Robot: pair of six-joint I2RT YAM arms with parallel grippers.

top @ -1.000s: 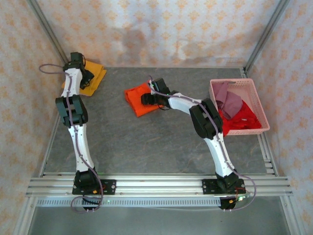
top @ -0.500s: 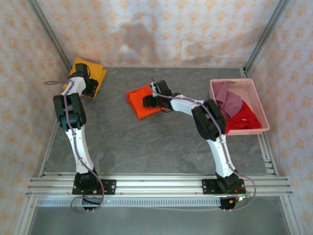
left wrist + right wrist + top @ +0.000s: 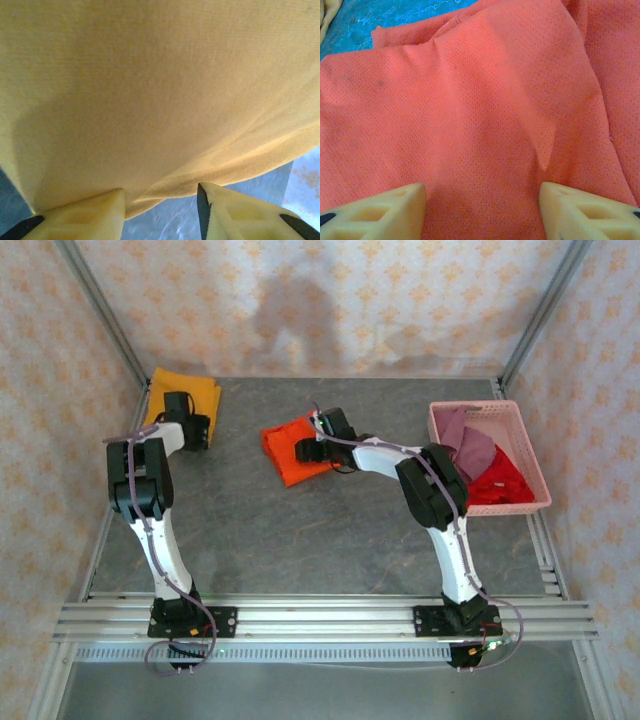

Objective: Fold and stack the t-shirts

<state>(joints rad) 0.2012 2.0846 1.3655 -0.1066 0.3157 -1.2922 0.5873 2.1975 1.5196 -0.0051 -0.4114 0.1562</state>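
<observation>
At 10 o'clock on the table: mustard yellow t-shirt, a compact pad in the far-left corner.
- Left gripper: at the pad's 5 o'clock edge, fingers spread, hem just ahead of the gap, nothing pinched.

Near centre, toward 12 o'clock: bright orange t-shirt, roughly squared up, its upper layers creased and overlapping.
- Right gripper: low over the cloth from its 3 o'clock side, fingers set wide, fabric under them but not gripped.

At 3 o'clock: pink basket, holding the dusty mauve t-shirt and red t-shirt, both loose and unfolded.

Step in hand, as judged: adjusting the yellow pad with the left gripper, while the right waits over the orange.
- Flatten the raised crease before you close the fingers.
- Bite deep enough to catch every layer, or the packet may open when lifted.
- Keep the yellow pad square and its hem undragged, since it likely serves as the stack's base.
- Carry the orange low and level.
</observation>
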